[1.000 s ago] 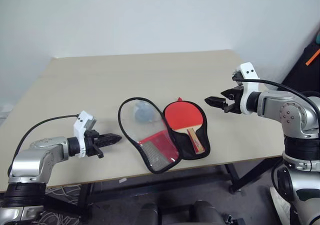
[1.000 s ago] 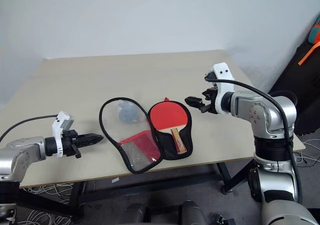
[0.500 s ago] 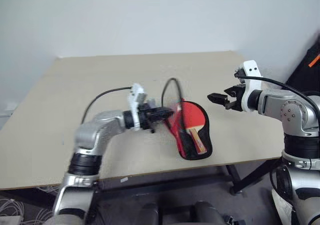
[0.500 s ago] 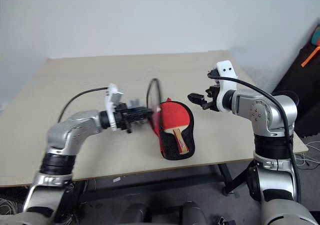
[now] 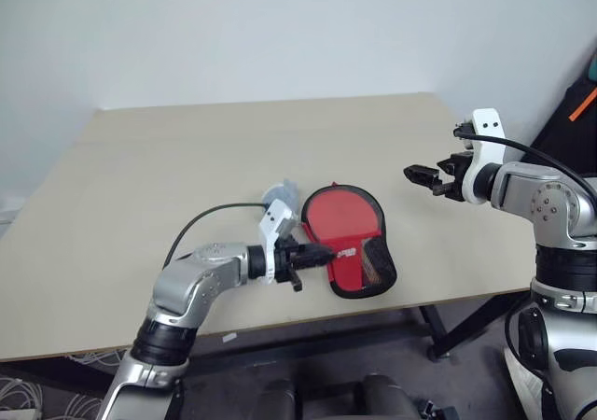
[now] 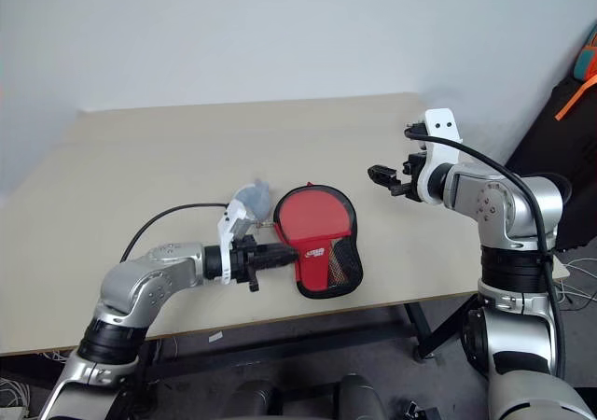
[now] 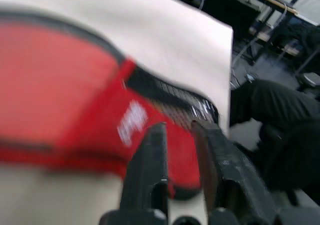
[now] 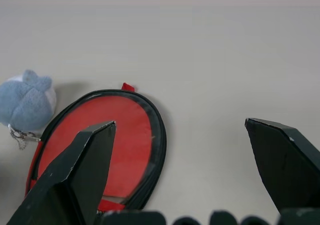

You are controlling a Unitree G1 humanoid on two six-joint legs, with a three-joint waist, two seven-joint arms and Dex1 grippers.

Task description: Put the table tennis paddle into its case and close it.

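Observation:
The case (image 5: pixel 376 262) lies folded near the table's front edge, its clear half with the red label down over the black half. The table tennis paddle (image 5: pixel 340 217) shows red through the clear plastic, and its handle is mostly covered by the label. My left gripper (image 5: pixel 320 255) is level at the case's left edge, its fingers (image 7: pixel 156 150) open by a narrow gap over the red label, gripping nothing. My right gripper (image 5: pixel 420 175) hovers open above the table to the right of the case, holding nothing. In the right wrist view the case rim (image 8: pixel 159 130) lies below that gripper.
A grey-blue plush tag (image 5: pixel 280 196) on a small chain lies at the case's upper left, just behind my left wrist. The beige table (image 5: pixel 187 149) stretches bare to the left and the back. Its right edge runs close past my right arm.
My left gripper swept right and flipped the clear half over the paddle, so the case went from spread open to folded. Its fingers have parted slightly. My right gripper drifted a little right.

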